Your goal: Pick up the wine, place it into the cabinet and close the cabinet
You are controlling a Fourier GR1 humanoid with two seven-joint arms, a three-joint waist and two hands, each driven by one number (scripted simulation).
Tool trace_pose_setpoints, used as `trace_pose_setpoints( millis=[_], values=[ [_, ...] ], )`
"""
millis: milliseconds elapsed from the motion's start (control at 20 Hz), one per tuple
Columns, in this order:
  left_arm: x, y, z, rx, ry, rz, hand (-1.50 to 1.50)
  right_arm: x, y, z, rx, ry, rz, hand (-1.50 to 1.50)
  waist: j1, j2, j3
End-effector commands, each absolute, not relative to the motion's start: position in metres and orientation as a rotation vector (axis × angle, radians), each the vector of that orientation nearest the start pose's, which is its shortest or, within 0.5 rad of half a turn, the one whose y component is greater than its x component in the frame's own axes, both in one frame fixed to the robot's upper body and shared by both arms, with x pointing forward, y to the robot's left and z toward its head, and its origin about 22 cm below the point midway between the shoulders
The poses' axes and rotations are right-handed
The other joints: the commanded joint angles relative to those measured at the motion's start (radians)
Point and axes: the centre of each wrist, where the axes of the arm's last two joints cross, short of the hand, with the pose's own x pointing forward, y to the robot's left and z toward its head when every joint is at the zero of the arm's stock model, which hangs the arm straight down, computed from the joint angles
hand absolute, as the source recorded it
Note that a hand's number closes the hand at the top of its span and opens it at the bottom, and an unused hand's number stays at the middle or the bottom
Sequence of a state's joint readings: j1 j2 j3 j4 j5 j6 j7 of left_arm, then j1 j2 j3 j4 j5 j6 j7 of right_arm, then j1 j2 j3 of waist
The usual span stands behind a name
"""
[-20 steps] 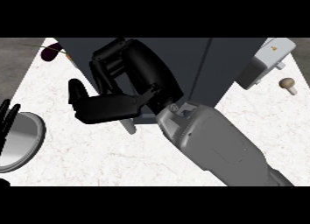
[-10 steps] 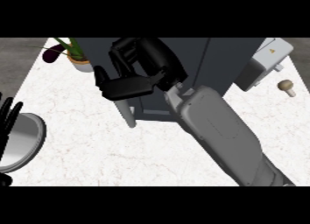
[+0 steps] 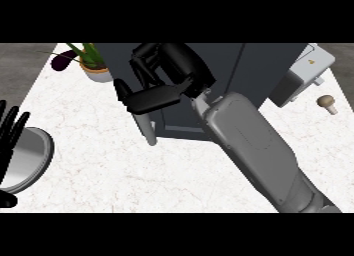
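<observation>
The wine cannot be seen anywhere from here; it is probably already inside the dark cabinet (image 3: 209, 85), though I cannot confirm that. The step in hand looks like closing the door. To do it well, I would keep the push flat against the door panel near its free edge, by the pale handle (image 3: 147, 131), and sweep along the door's arc until it sits flush. The right robot hand (image 3: 161, 95) is up against the cabinet front, its fingers partly curled with the thumb out, clamped on nothing I can make out. The left robot hand (image 3: 3, 135) rests open, fingers up, at the left edge beside a metal plate (image 3: 32, 160) on the white surface (image 3: 136, 185).
</observation>
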State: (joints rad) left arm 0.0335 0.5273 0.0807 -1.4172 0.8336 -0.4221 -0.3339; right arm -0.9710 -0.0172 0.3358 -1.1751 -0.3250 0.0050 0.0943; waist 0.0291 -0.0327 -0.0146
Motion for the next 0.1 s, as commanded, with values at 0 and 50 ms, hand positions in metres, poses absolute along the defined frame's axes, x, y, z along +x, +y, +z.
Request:
trace_pose_setpoints(
  millis=[0,50],
  values=[
    [0.227,0.393,0.027,-0.44,-1.841,0.109,-1.5,0.398,-0.061,0.179,0.391,-1.759,0.48,1.5,-0.002,0.04,0.014],
    [0.234,0.399,0.034,-0.424,-1.857,0.11,-1.5,0.399,-0.063,0.168,0.378,-1.741,0.482,1.5,-0.004,0.044,0.013]
  ],
)
